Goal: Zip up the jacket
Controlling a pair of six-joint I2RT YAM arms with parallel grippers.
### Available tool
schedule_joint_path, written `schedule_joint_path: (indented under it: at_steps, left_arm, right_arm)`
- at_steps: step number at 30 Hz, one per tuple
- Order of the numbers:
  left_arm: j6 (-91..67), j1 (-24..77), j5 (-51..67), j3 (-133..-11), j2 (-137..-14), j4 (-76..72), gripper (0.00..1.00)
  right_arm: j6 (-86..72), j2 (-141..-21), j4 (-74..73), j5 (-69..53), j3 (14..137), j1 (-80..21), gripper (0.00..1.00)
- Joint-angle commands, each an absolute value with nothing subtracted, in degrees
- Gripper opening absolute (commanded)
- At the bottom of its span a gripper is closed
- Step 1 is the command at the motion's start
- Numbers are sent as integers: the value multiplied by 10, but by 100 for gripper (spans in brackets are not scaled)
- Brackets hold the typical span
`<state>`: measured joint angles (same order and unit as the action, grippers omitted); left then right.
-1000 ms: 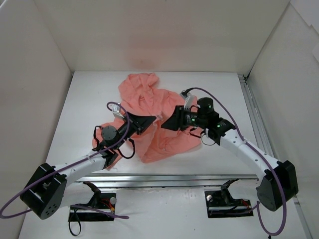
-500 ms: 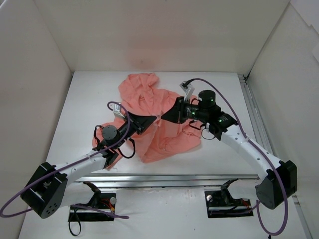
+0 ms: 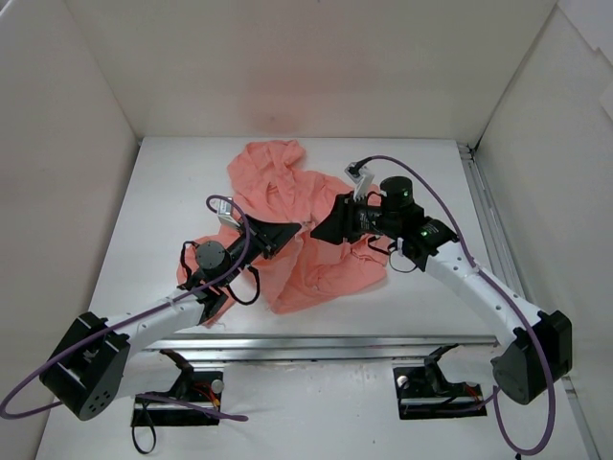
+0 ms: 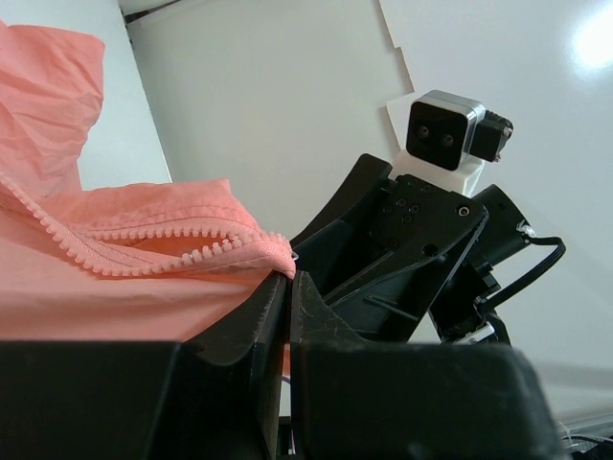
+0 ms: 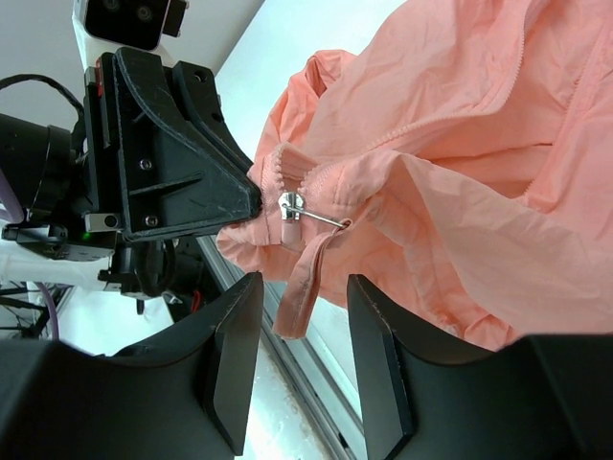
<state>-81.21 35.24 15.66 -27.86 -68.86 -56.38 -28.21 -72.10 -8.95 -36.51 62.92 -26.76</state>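
The salmon-pink jacket (image 3: 287, 206) lies crumpled on the white table. My left gripper (image 3: 299, 231) is shut on the jacket's hem at the bottom of the zip, lifting it; in the left wrist view the zipper teeth (image 4: 144, 259) run left from the pinched fabric corner (image 4: 278, 254). My right gripper (image 3: 316, 233) is open just right of the left one. In the right wrist view the silver zipper slider (image 5: 290, 206) and its hanging pink pull tab (image 5: 302, 283) sit just above the gap between my open fingers (image 5: 239, 316). The left gripper's fingers (image 5: 182, 182) show beside the slider.
White walls enclose the table on the left, back and right. A metal rail (image 3: 335, 343) runs along the table's near edge, and another rail (image 3: 488, 220) along the right side. Purple cables (image 3: 431, 201) loop over both arms.
My right gripper has barely moved and is still beside the left gripper, close to the zip's bottom. The left gripper has kept its hold in place.
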Motion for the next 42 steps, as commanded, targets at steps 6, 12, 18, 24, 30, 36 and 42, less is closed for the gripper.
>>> schedule_joint_path:
  at_steps: [6,12,18,24,30,36,42]
  left_arm:
    - [-807,352,171,-314,-672,-602,0]
    - [-806,352,171,-310,-664,-599,0]
    - [-804,352,178,-308,-660,-592,0]
    - [-795,346,221,-328,-674,-569,0]
    - [-788,346,251,-337,-679,-553,0]
    - [-761,346,295,-374,-692,-540,0]
    - [-765,346,323,-379,-707,-566,0]
  right_arm:
    - [-270,-708,-69,-372,631,-270,37]
    - [-270,-716,-69,-373,636,-277,20]
    - [-266,-716,-69,-365,659,-281,0]
    - [-265,-729,-73,-370,700,-280,0]
    - [-261,-743,-78,-370,731,-281,0]
    - [-261,-769,-82,-365,749,-293,0]
    - [-261,-795,-81,-349,769,-309,0]
